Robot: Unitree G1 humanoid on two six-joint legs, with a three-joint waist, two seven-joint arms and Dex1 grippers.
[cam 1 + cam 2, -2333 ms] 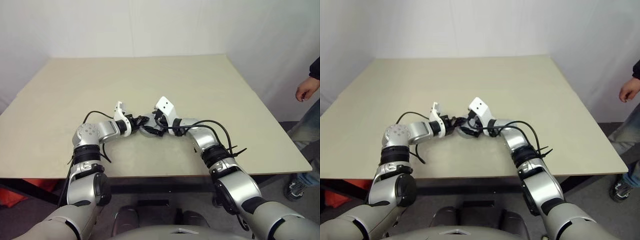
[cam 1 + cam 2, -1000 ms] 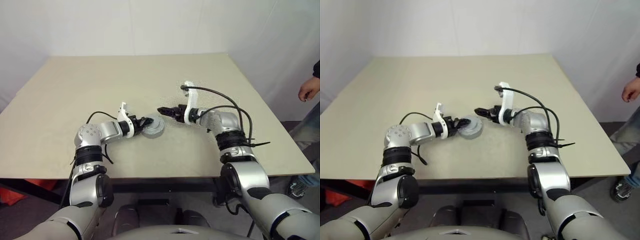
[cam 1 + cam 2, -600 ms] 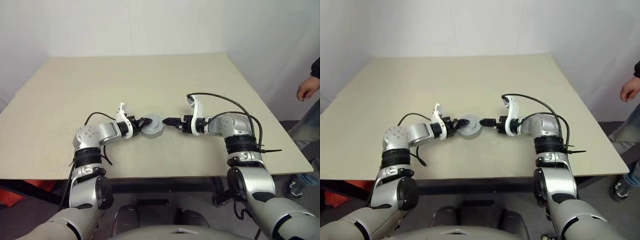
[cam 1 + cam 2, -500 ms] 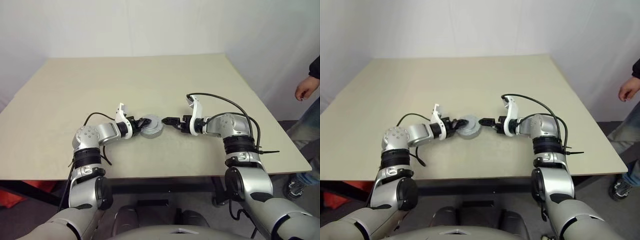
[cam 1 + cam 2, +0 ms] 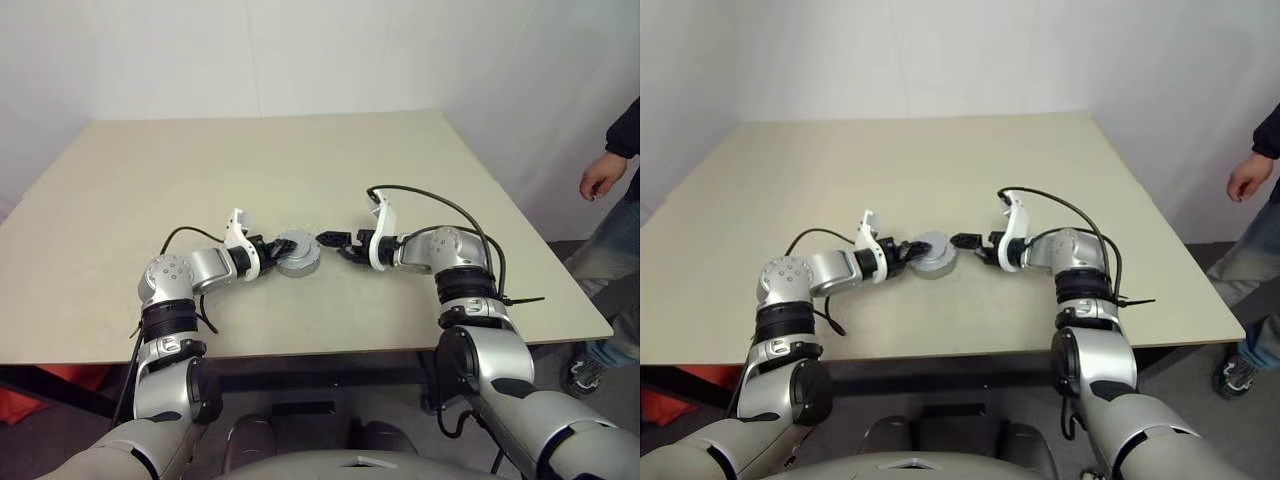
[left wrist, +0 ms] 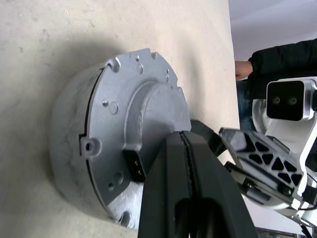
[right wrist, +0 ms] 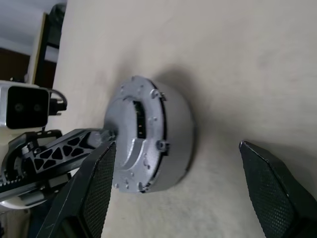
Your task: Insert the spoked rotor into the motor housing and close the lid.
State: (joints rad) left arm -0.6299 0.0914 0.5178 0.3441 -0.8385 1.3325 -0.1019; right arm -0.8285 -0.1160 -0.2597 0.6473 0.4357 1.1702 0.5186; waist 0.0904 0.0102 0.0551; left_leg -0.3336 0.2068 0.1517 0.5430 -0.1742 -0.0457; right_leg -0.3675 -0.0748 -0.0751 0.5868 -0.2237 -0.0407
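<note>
The motor housing (image 5: 298, 265) sits near the middle of the table with the lid (image 6: 124, 114) seated on top; its grey wall (image 7: 177, 133) shows below the lid's notched rim. The spoked rotor is hidden. My left gripper (image 5: 273, 248) is shut, its closed fingers (image 6: 185, 163) lying over the lid with their tips at the raised centre. My right gripper (image 5: 329, 240) is open just to the right of the housing and points at it, holding nothing. Its fingers (image 7: 99, 193) stand wide apart, short of the housing.
The tan table (image 5: 300, 160) stretches bare on all sides of the housing. A person stands off the table's right edge, with a hand (image 5: 598, 180) hanging near the far right corner. Cables loop over both wrists.
My right gripper has moved a short way at table height beside the housing, rolling as it went, still open. The left gripper and the housing have stayed put.
</note>
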